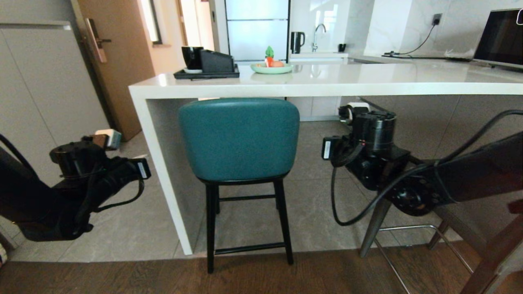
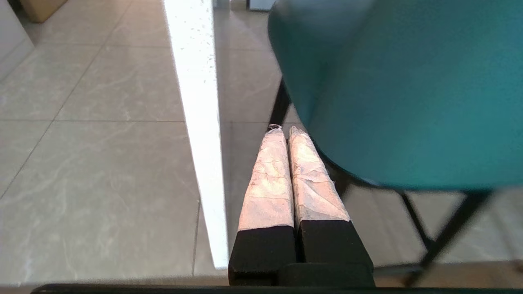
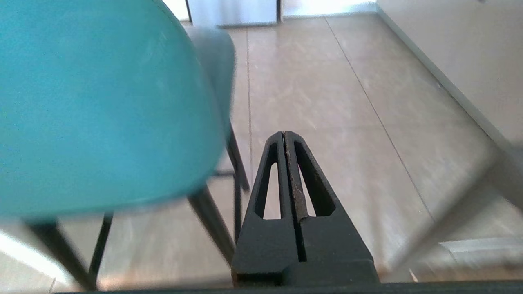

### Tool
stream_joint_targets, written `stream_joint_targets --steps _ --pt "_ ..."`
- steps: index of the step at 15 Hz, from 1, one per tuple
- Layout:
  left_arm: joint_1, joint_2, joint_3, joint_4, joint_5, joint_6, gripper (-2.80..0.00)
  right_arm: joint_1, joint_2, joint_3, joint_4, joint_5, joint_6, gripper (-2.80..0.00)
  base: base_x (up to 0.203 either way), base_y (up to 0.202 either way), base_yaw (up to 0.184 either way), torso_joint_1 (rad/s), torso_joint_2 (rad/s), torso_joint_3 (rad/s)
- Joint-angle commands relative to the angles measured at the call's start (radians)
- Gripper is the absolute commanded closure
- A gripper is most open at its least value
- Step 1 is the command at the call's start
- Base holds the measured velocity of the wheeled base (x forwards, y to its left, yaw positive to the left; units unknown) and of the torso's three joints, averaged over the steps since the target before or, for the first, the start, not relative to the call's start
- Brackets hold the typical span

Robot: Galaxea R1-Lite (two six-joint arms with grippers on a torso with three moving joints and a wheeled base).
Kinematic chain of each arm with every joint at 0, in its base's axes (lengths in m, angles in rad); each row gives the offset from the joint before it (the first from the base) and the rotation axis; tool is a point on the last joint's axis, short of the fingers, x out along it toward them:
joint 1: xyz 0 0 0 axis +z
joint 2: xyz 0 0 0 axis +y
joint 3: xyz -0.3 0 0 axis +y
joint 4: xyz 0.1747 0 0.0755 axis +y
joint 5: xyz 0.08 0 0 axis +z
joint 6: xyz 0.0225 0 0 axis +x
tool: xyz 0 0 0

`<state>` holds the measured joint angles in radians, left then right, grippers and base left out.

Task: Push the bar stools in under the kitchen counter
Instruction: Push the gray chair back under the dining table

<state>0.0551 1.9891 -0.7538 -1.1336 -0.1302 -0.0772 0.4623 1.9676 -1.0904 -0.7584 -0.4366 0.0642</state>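
At frame centre: teal stool [image 1: 239,139] against the kitchen counter [image 1: 327,79]; left gripper [image 2: 286,130] and right gripper [image 3: 284,134] flanking it, fingers pressed together, empty.

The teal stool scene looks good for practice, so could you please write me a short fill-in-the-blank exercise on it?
1. The teal leather bar stool with thin black legs stands between the two ____.
2. The left gripper has its fingers ____.
3. The pale green plate rests on the glossy white kitchen ____.
4. The right gripper holds ____.

Missing words: arms; shut; counter; nothing
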Motion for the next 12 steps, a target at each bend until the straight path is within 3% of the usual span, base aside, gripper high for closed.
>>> stream_joint_targets --steps 1,4,8,10,12 --pt "-0.006 -0.244 0.178 -0.013 0.002 -0.016 0.00 -0.007 -0.285 0.203 -0.008 -0.003 0.008 0.00 0.000 0.000 0.000 0.000 0.00 0.000" --pt "-0.031 -0.489 0.374 -0.019 0.006 -0.040 0.00 -0.064 -0.558 0.425 0.002 -0.005 0.015 0.00 0.000 0.000 0.000 0.000 0.00 0.000" --pt "-0.061 -0.831 0.485 0.034 0.003 -0.051 0.00 -0.165 -0.923 0.578 0.158 -0.007 0.015 0.00 0.000 0.000 0.000 0.000 0.00 0.000" --pt "-0.074 -1.030 0.491 0.208 -0.002 -0.055 0.00 -0.226 -1.104 0.600 0.295 -0.007 0.008 0.00 0.000 0.000 0.000 0.000 0.00 0.000" --pt "-0.093 -1.231 0.455 0.502 -0.020 -0.063 0.00 -0.330 -1.275 0.612 0.451 -0.005 -0.010 0.00 0.000 0.000 0.000 0.000 0.00 0.000"
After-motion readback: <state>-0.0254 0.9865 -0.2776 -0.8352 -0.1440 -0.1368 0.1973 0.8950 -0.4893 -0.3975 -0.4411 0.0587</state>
